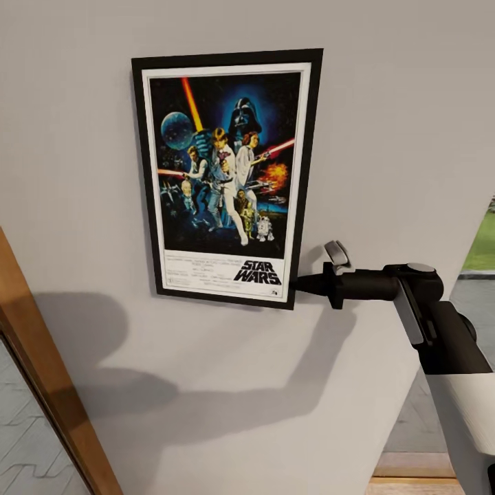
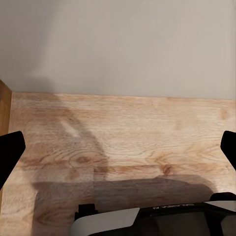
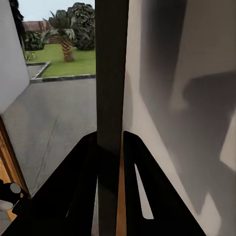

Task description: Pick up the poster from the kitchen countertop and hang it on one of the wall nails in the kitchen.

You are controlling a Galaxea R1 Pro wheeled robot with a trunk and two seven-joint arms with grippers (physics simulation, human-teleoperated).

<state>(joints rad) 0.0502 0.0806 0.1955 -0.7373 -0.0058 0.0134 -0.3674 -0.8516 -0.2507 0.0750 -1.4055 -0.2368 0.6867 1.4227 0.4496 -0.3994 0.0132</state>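
My right pincer (image 1: 297,282) is clamped on the lower right edge of the poster (image 1: 227,175), whose frame runs between my fingers (image 3: 81,187) in the wrist view. The poster sits at an angle to the wall (image 1: 385,137), its right side standing off it; I cannot see a nail. I should keep my grip and square it up to the wall. My left pincer (image 2: 118,147) stands apart over wood flooring (image 2: 123,137).

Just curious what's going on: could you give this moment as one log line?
poster: angled, right side off wall | right pincer: shut on poster's lower right frame edge | left pincer: open, over wooden floor
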